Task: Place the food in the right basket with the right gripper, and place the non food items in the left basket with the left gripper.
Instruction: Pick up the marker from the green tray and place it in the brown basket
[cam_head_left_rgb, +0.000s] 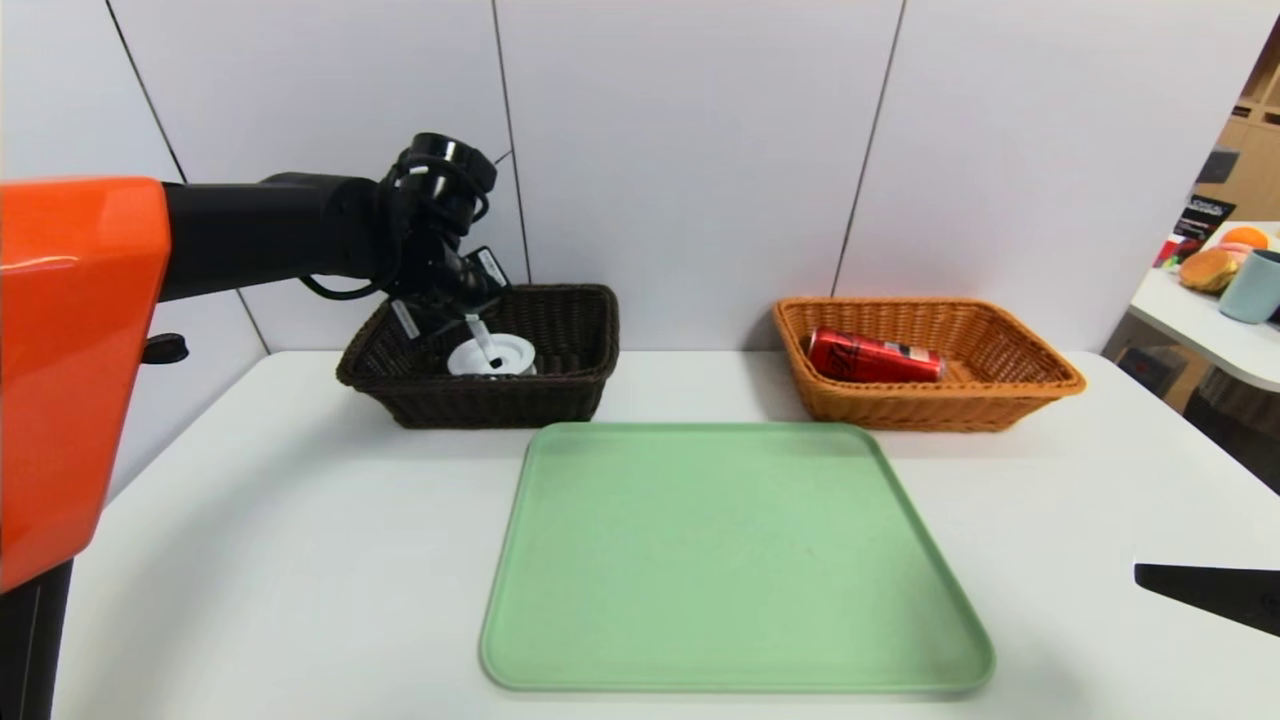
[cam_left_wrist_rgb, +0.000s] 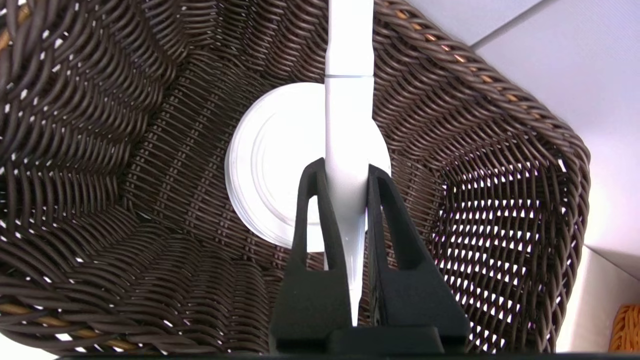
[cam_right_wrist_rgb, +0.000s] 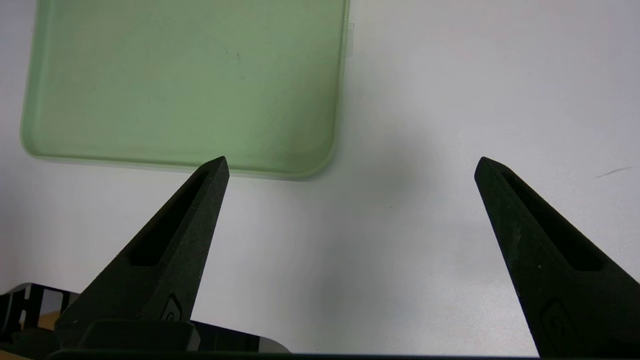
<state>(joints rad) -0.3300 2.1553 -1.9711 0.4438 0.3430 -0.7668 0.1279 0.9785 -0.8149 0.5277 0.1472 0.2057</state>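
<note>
- Marker (cam_left_wrist_rgb: 348, 125), thin and white, pinched tight in the left gripper (cam_left_wrist_rgb: 345, 175) over the dark basket; far end cut off at the edge of the wrist view, but its black lower end shows in the head view.
- White table (cam_head_left_rgb: 250, 520), biggest of all, cut off at the near edge.
- Green tray (cam_head_left_rgb: 735, 560), flat in the middle of the table, nothing on it.
- Left arm (cam_head_left_rgb: 260, 240), black with a shiny orange cover, reaching over to the dark basket.
- Orange-tan basket (cam_head_left_rgb: 1010, 385) at the back right, holding the red can (cam_head_left_rgb: 875, 357) on its side; black letters on the can too small to read.
- Dark brown basket (cam_head_left_rgb: 560, 395) at the back left, partly hidden by the arm.
- Round white disc (cam_left_wrist_rgb: 265, 165) flat on the floor of the dark basket, under the marker, middle part hidden by it.
- Right gripper (cam_right_wrist_rgb: 350, 165), spread wide, holding nothing, above bare table near a tray corner; only a black tip in the head view.
</note>
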